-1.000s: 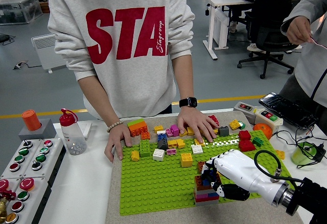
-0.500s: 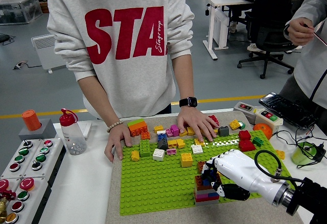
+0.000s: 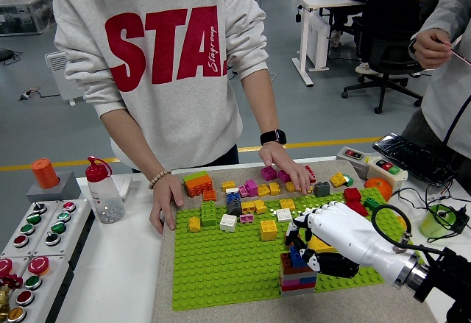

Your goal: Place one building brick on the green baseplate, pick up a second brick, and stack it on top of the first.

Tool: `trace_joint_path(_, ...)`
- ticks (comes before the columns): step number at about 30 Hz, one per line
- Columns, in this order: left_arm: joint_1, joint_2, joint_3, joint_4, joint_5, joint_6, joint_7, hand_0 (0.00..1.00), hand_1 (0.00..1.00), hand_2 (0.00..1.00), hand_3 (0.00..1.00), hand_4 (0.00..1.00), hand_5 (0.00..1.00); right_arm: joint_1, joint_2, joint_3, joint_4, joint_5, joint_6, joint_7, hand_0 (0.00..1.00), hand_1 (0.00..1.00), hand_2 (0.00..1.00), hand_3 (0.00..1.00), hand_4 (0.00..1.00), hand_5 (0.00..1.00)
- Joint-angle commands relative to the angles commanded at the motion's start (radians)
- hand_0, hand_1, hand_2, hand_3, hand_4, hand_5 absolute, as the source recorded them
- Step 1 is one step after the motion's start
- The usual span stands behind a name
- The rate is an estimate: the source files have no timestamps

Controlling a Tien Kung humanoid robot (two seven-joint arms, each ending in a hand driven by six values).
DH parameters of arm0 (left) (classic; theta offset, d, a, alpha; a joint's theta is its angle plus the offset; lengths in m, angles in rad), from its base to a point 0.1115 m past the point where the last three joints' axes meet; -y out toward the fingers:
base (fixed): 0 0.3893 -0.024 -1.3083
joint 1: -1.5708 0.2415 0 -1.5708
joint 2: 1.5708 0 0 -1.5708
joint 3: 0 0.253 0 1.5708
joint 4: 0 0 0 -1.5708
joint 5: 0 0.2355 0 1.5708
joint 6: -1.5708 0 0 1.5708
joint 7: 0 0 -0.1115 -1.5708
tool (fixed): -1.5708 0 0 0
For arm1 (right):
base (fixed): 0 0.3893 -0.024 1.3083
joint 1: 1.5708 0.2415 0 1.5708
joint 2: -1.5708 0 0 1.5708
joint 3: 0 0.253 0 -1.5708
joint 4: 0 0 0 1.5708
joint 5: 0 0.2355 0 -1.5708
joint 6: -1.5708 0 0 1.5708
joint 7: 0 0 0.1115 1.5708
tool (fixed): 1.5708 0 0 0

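Note:
The green baseplate (image 3: pixel 221 264) lies across the table's middle. Near its front right stands a short stack of bricks (image 3: pixel 297 275), red and pink layers with a brown one on top. My right hand (image 3: pixel 307 248), white with black joints, comes in from the lower right and is letting go of a small blue brick (image 3: pixel 296 255), set on the stack's top. Loose bricks lie along the plate's far edge, among them a yellow brick (image 3: pixel 268 229) and a white brick (image 3: pixel 228 222). My left arm is out of view.
A person in a grey sweatshirt stands at the far side, one hand (image 3: pixel 165 200) resting at the plate's left edge, the other hand (image 3: pixel 287 168) on the bricks at the back. A button panel (image 3: pixel 33 238) and a bottle (image 3: pixel 103 190) stand left. An orange (image 3: pixel 379 187) lies right.
My right hand has lifted slightly and shifted right from the blue brick on the stack. The person has leaned to the left and drawn the right-side hand back toward the far bricks.

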Motion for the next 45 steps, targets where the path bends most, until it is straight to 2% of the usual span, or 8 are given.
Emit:
trace_joint_path(6,0.003,0.0,-0.001,0.0,0.004,-0.001,0.001,0.664,0.682,0.697,0.575,0.298,0.998,0.006,0.016,0.038,-0.047,-0.01,-0.045,-0.034,0.41,0.447,0.525,0.522,0.29,0.19)
trace_joint_path(7,0.004,0.0,-0.001,0.0,0.004,-0.001,0.002,0.664,0.683,0.697,0.575,0.298,0.998,0.008,0.018,0.042,-0.054,-0.013,-0.048,-0.042,0.587,0.596,0.626,0.587,0.311,0.163)
trace_joint_path(12,0.008,-0.001,-0.003,0.0,0.009,-0.002,0.004,0.664,0.683,0.697,0.575,0.298,0.998,0.022,0.036,0.091,-0.146,-0.037,-0.036,-0.128,0.587,0.596,0.626,0.587,0.311,0.163)
trace_joint_path(13,0.009,-0.001,-0.004,0.0,0.01,-0.002,0.004,0.664,0.683,0.697,0.575,0.298,0.998,0.024,0.037,0.102,-0.166,-0.042,-0.029,-0.143,0.706,0.705,0.743,0.769,0.398,0.153)
trace_joint_path(18,0.013,-0.001,-0.005,0.0,0.012,-0.002,0.005,0.664,0.683,0.697,0.575,0.298,0.998,0.031,0.035,0.146,-0.263,-0.061,0.007,-0.173,0.706,0.705,0.743,0.769,0.398,0.153)
trace_joint_path(19,0.014,-0.001,-0.005,0.0,0.012,-0.002,0.005,0.664,0.683,0.697,0.575,0.298,0.998,0.032,0.034,0.152,-0.285,-0.068,0.009,-0.171,0.75,0.744,0.787,0.811,0.482,0.119)
trace_joint_path(33,0.008,-0.002,-0.001,0.0,0.002,-0.003,0.007,0.664,0.683,0.698,0.576,0.297,0.998,0.087,-0.019,0.059,-0.538,-0.068,0.029,0.036,0.854,0.824,0.874,0.902,0.561,0.058)
trace_joint_path(45,0.002,-0.003,0.0,0.0,-0.002,-0.003,0.008,0.664,0.683,0.698,0.576,0.297,0.998,0.171,-0.043,-0.132,-0.611,0.011,-0.028,0.218,0.854,0.827,0.88,0.91,0.581,0.037)
